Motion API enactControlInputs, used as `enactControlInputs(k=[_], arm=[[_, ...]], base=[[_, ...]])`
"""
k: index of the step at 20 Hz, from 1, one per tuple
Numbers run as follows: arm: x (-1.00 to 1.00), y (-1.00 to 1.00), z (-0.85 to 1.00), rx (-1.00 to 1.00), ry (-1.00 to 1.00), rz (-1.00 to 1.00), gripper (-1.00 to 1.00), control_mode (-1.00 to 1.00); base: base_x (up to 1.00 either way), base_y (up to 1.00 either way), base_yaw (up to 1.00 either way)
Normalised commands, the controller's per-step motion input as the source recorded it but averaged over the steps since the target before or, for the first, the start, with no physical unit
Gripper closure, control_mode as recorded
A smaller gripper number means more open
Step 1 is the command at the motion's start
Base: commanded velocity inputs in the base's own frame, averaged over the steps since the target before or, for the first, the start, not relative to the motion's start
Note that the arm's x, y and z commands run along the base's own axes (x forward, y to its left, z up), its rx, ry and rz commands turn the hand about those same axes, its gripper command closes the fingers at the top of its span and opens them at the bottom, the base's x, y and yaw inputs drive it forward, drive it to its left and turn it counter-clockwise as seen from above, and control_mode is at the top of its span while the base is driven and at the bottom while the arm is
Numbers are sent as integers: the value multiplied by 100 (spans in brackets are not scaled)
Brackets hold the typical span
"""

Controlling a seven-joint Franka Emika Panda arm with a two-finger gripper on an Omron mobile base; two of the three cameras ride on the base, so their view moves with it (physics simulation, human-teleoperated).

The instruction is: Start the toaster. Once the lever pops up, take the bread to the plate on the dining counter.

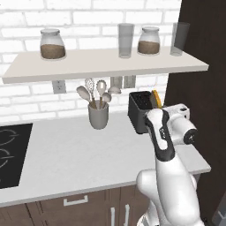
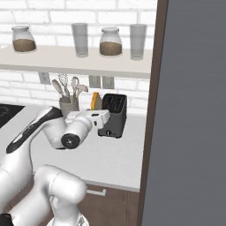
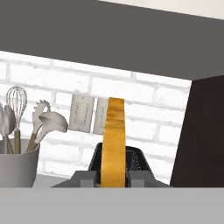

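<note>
Left base view shows the pale speckled counter (image 1: 79, 154) running under a white brick wall, with a black hob (image 1: 11, 152) set into its left end and a dark tall panel (image 1: 198, 44) at its right. Above it hangs a long white shelf (image 1: 88, 64) carrying two lidded jars of brown grains (image 1: 52, 44) and two clear glasses (image 1: 126, 40). The white arm (image 1: 170, 176) rises from the lower right and reaches toward the back corner of the counter.

There stands the toaster (image 1: 140, 110), dark and boxy, near the wall and just right of the grey utensil cup (image 1: 98, 114), which holds a whisk and spoons. Two wall sockets (image 3: 89, 114) sit on the brick behind it.

The bread (image 3: 113, 140) stands upright, seen edge-on with its yellow-brown crust facing the hand camera, raised in front of the toaster. The fingers (image 3: 113, 178) are clamped on its lower end, one dark tip on each side of the slice. In the right base view the bread (image 2: 96, 100) shows as a yellow sliver just left of the toaster (image 2: 113, 114), beyond the hand.
</note>
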Motion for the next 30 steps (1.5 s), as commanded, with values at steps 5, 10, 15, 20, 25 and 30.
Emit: enactControlInputs(k=[5, 10, 15, 20, 25, 30], arm=[[-56, -8, 79, 0, 38, 18, 100, -100], [-69, 0, 69, 0, 53, 15, 100, -100], [-94, 0, 39, 0, 58, 3, 100, -100], [-89, 27, 21, 0, 52, 0, 100, -100], [-63, 49, 0, 0, 24, -1, 100, -100], [-28, 50, 0, 0, 6, 0, 100, -100]], base=[[0, 0, 0], [0, 0, 0], [0, 0, 0], [0, 0, 0], [0, 0, 0], [0, 0, 0]])
